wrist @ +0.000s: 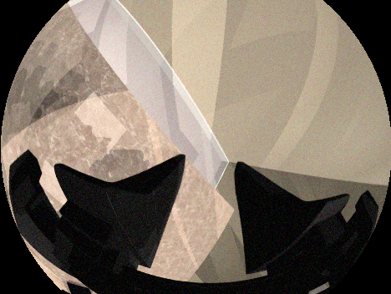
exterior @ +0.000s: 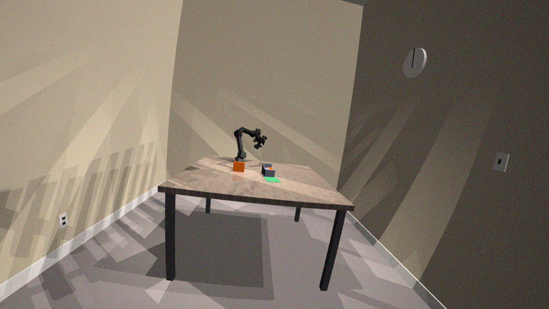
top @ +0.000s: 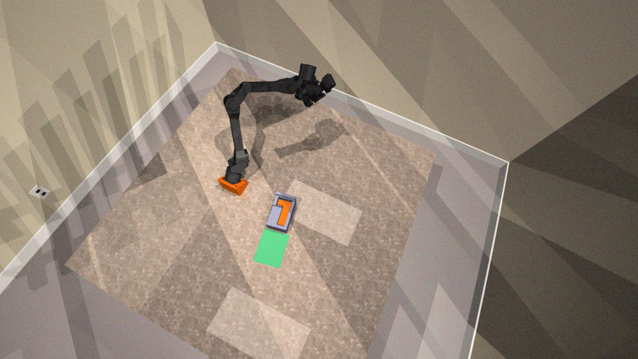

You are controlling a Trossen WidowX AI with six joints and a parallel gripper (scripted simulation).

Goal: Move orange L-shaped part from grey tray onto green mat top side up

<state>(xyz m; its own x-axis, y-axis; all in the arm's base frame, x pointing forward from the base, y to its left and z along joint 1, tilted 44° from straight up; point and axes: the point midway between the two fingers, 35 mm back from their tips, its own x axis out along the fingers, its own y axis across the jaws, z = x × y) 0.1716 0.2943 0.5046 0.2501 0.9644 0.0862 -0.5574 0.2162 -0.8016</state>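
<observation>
top view is showing a black robot arm (top: 235, 129) rising from its orange base (top: 233, 184) on a mottled brown surface (top: 366, 187), then bending over toward the far edge. its jaws are hanging high in the air near that far edge, well apart from everything else, and they are standing partly open with nothing between them. wrist view is looking past the two dark fingers at a bare patch of the surface, a pale strip of floor and a beige wall, with clear space in the gap.

a small grey tray (top: 273, 215) is sitting near the middle of the surface, a little way from the arm's base. the orange l-shaped part (top: 284, 210) is lying flush in the tray's pocket, with its short foot pointing toward the arm's base at the far end. a green mat (top: 271, 248) is lying flat just beside the tray's near end, and nothing is resting on it.

exterior view is showing the whole thing from across the room: a dark-legged table with the arm (exterior: 241, 141), tray (exterior: 265, 170) and green mat (exterior: 272, 179) small at its far side.
</observation>
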